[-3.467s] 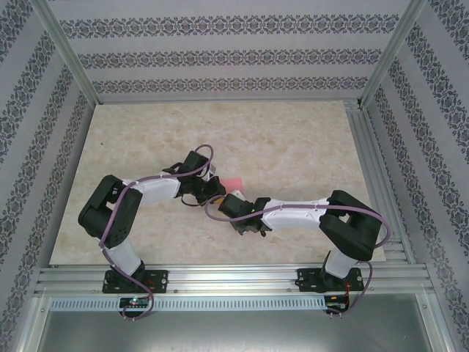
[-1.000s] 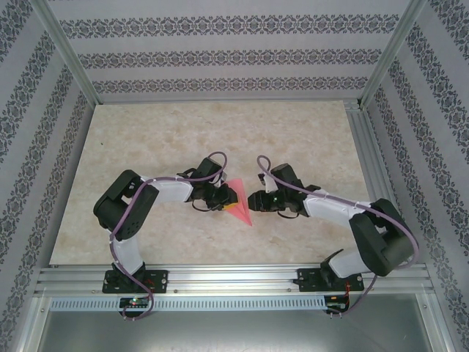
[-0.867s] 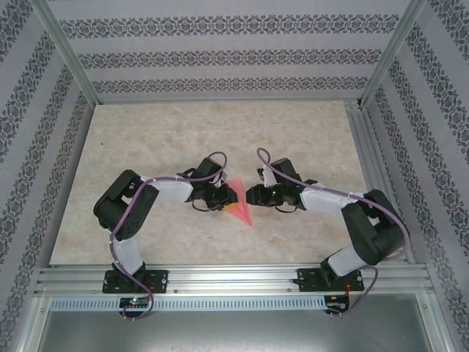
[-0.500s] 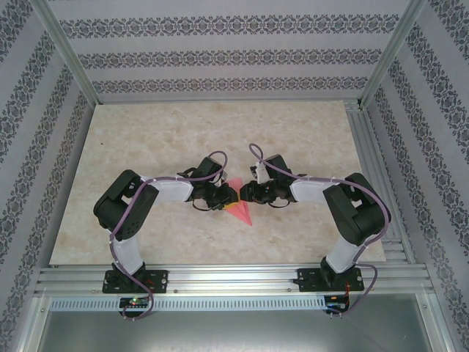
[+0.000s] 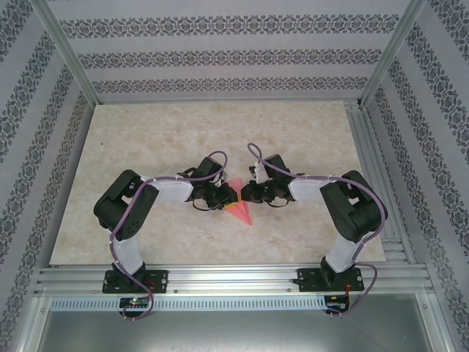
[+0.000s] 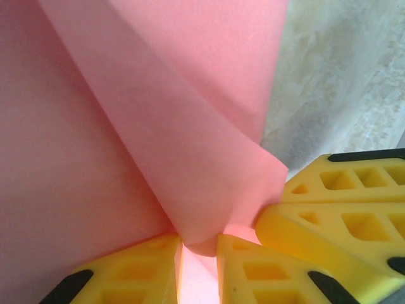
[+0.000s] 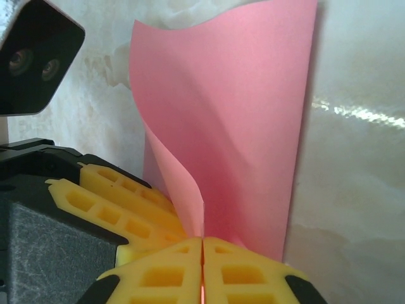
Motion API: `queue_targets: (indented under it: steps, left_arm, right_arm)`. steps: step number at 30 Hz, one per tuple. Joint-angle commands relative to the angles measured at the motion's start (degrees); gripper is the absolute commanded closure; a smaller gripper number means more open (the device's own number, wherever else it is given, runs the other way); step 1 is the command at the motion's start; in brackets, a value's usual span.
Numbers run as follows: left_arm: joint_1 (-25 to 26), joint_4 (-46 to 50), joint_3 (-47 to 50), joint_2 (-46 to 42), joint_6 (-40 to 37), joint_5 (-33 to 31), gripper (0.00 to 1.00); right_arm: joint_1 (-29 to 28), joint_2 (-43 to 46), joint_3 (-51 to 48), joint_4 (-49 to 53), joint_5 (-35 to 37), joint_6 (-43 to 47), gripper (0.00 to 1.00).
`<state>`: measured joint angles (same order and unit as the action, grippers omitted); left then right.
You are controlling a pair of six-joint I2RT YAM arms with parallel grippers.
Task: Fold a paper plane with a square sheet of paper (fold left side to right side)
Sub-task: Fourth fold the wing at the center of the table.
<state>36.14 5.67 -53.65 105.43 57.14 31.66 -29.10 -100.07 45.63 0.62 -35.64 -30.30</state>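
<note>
The pinkish-red paper (image 5: 240, 210) lies mid-table as a folded pointed shape, its tip toward the near edge. My left gripper (image 5: 227, 196) meets it from the left. Its yellow fingertips (image 6: 133, 269) stand narrowly apart on the paper (image 6: 158, 95), and a curled fold bulges into the gap at the left gripper (image 6: 199, 244). My right gripper (image 5: 244, 193) comes in from the right. In its wrist view the right gripper (image 7: 203, 240) is shut on the edge of a lifted flap of the paper (image 7: 247, 126). Its fingers (image 6: 335, 215) press against the left gripper's.
The pale marbled table (image 5: 308, 139) has bare room all around the paper. An aluminium rail (image 5: 234, 279) runs along the near edge by both arm bases. Patterned walls enclose the back and sides. The left fingers (image 7: 120, 202) and the left wrist's camera (image 7: 31, 60) crowd the right gripper.
My right arm swung left to the paper, and its gripper closed on the flap's edge. The left gripper moved down and sideways, its jaws slightly wider apart.
</note>
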Motion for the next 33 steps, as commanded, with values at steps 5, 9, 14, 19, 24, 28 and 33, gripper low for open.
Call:
queue_targets:
  steps: [5,9,14,19,24,28,33]
  left_arm:
    - [0.6,-0.4,-0.6,0.5,-0.5,0.2,0.76]
    - [0.6,-0.6,-0.5,0.5,-0.5,0.2,0.76]
    - [0.6,-0.6,-0.3,0.4,-0.5,0.2,0.77]
    - [0.6,-0.7,-0.2,0.5,-0.4,0.2,0.76]
    - [0.6,-0.7,-0.1,0.4,-0.4,0.2,0.76]
    - [0.6,-0.7,-0.1,0.2,-0.4,0.2,0.76]
    - [0.6,-0.7,-0.2,0.4,-0.4,0.2,0.76]
  right_arm:
    - [0.9,-0.7,1.4,1.0,2.1,1.8,0.95]
    - [1.2,-1.0,1.3,0.7,2.0,1.7,0.95]
    - [1.8,-1.2,1.0,1.1,2.3,1.8,0.95]
    - [1.9,-1.7,1.0,1.6,2.4,2.0,0.95]
    - [1.9,-2.1,0.7,1.4,2.2,1.7,0.95]
    - [2.3,-1.6,0.1,1.4,2.9,1.4,0.95]
    - [2.3,-1.9,-0.2,1.0,2.6,1.0,0.95]
